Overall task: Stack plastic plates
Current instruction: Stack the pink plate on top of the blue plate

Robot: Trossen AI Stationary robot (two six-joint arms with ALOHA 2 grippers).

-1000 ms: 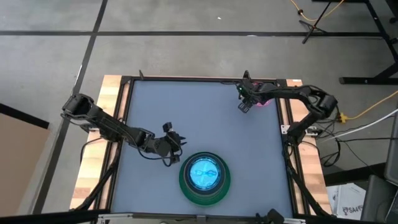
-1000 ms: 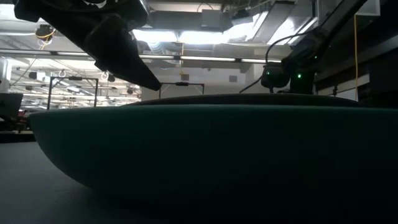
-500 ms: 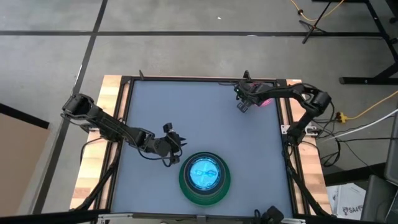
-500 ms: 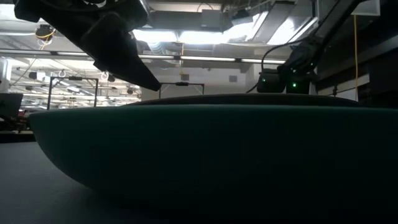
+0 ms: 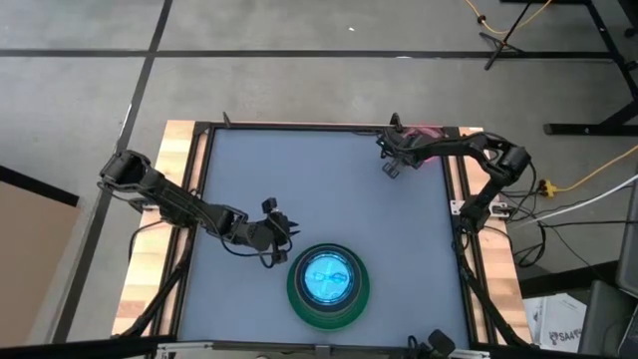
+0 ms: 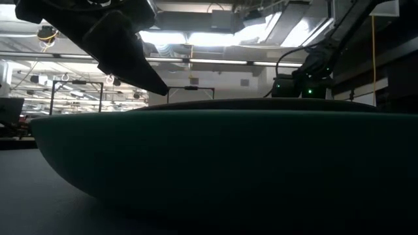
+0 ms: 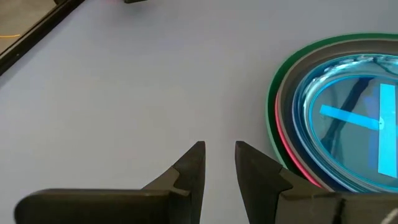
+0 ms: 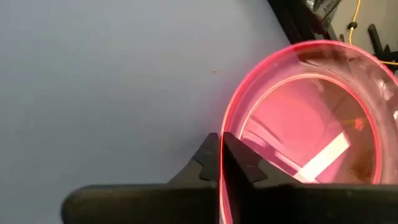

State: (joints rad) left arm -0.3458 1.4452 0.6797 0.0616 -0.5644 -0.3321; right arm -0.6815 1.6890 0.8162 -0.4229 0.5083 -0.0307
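Near the table's front edge a stack of plastic plates (image 5: 327,282) rests on its large dark green plate (image 7: 271,118), with a pink rim, a grey plate and a translucent blue plate (image 7: 348,118) nested inside. My left gripper (image 7: 219,152) hovers open just left of that stack (image 5: 282,223), holding nothing. At the far right corner lies a small translucent pink plate (image 8: 311,130) with a pale stripe. It is mostly hidden under my right arm in the high view, where only a pink edge (image 5: 427,132) shows. My right gripper (image 8: 221,155) is shut on its rim. My right gripper pinches the pink plate's thin rim (image 8: 222,138) on the side nearest the gripper, one finger (image 8: 239,163) inside the plate and one finger (image 8: 205,163) outside it. The fingers come slanting down from above. Whether the plate is off the table I cannot tell.
The grey table top (image 5: 299,179) lies bare between the stack and the pink plate. A dark frame (image 5: 299,127) runs along the table's edges, close behind the pink plate (image 8: 292,25). In the low view the green plate's wall (image 6: 209,163) fills the foreground.
My right gripper has shifted a little toward the far edge and has closed on the pink plate's rim. The pink now shows beyond the arm rather than on its near side. The left arm and the stack have kept still.
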